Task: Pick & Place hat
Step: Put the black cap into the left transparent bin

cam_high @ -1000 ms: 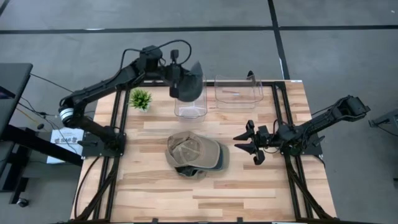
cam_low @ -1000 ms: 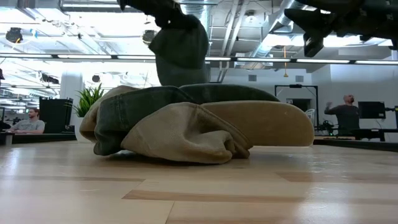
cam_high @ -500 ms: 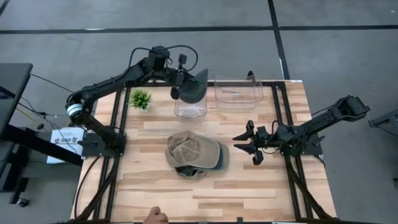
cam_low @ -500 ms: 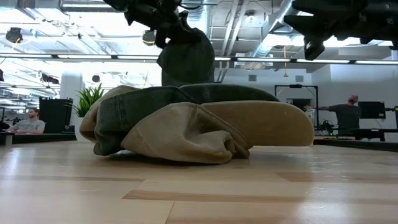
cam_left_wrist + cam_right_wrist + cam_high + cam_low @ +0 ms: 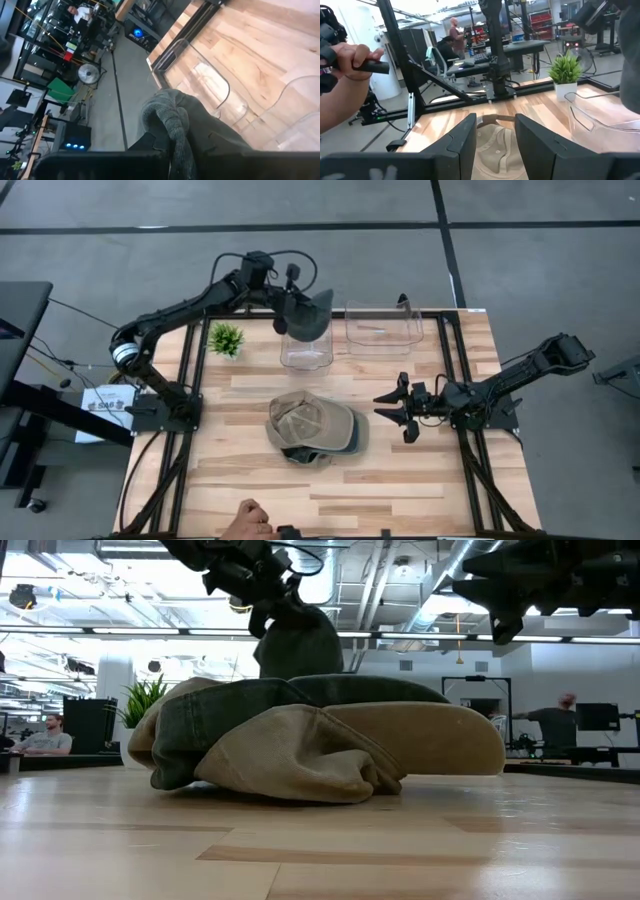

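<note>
Up high, my left gripper [image 5: 283, 326] clamps a dark hat [image 5: 312, 316] over the clear bin [image 5: 306, 354]; my right gripper [image 5: 393, 411] hangs open beside the tan hat [image 5: 310, 427] on the counter [image 5: 400, 480].

No text, label, brand, number or sign can be read in any view. A white sheet [image 5: 101, 402] on the floor, well away from the left gripper, carries print too small to make out.
</note>
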